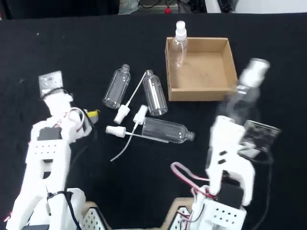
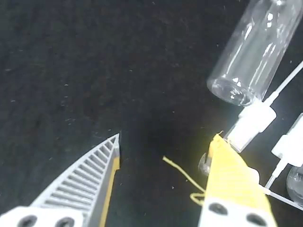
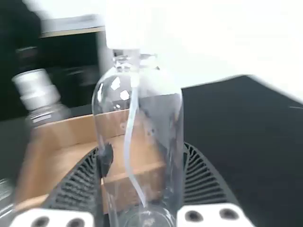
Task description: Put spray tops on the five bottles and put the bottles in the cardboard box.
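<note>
My right gripper (image 3: 142, 175) is shut on a clear bottle (image 1: 243, 93) with a white spray top (image 1: 254, 71), held upright just right of the cardboard box (image 1: 201, 89). The same bottle (image 3: 137, 156) stands between the fingers in the right wrist view. Another capped bottle (image 1: 180, 45) stands in the box's far left corner. Three uncapped bottles (image 1: 116, 86), (image 1: 155, 92), (image 1: 165, 130) lie on the table with three loose spray tops (image 1: 122, 113), (image 1: 139, 114), (image 1: 115, 130). My left gripper (image 2: 163, 156) is open, low over the cloth beside a spray top (image 2: 253, 124) and a bottle (image 2: 255, 52).
The black cloth (image 1: 96, 43) covers the table. The left arm's white body (image 1: 48, 153) stands at the near left, the right arm's base (image 1: 220, 201) at the near right. Bare cloth lies to the far left and right of the box.
</note>
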You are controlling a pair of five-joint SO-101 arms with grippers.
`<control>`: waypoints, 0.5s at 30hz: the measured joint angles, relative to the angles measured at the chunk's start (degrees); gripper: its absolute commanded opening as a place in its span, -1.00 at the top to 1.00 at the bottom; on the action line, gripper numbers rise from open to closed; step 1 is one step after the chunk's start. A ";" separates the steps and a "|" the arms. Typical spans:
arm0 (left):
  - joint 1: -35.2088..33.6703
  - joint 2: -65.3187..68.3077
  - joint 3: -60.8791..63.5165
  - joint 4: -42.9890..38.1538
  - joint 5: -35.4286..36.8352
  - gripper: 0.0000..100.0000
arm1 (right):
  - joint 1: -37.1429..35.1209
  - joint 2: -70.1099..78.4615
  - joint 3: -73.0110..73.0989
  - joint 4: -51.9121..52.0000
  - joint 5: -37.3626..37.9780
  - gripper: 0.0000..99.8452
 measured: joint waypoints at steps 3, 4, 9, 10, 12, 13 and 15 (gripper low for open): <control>1.23 0.00 4.31 -5.36 -0.09 0.42 | 7.47 0.00 0.00 -4.75 0.97 0.87; 1.49 0.00 5.71 -7.12 -0.09 0.42 | 8.79 0.00 0.00 -6.68 2.11 0.87; 1.76 0.00 10.64 -13.71 -0.09 0.42 | 9.93 0.00 2.37 -13.10 7.91 0.87; 1.67 0.00 11.34 -14.59 -0.09 0.42 | 9.93 0.00 3.43 -14.07 8.53 0.87; 1.76 0.00 12.66 -16.18 -0.09 0.42 | 10.20 0.00 4.84 -16.00 9.58 0.87; 1.76 0.00 13.19 -16.97 -0.09 0.42 | 10.29 0.00 5.10 -16.97 9.76 0.87; 1.76 0.00 14.07 -18.11 -0.09 0.42 | 10.29 0.00 5.19 -18.73 10.02 0.87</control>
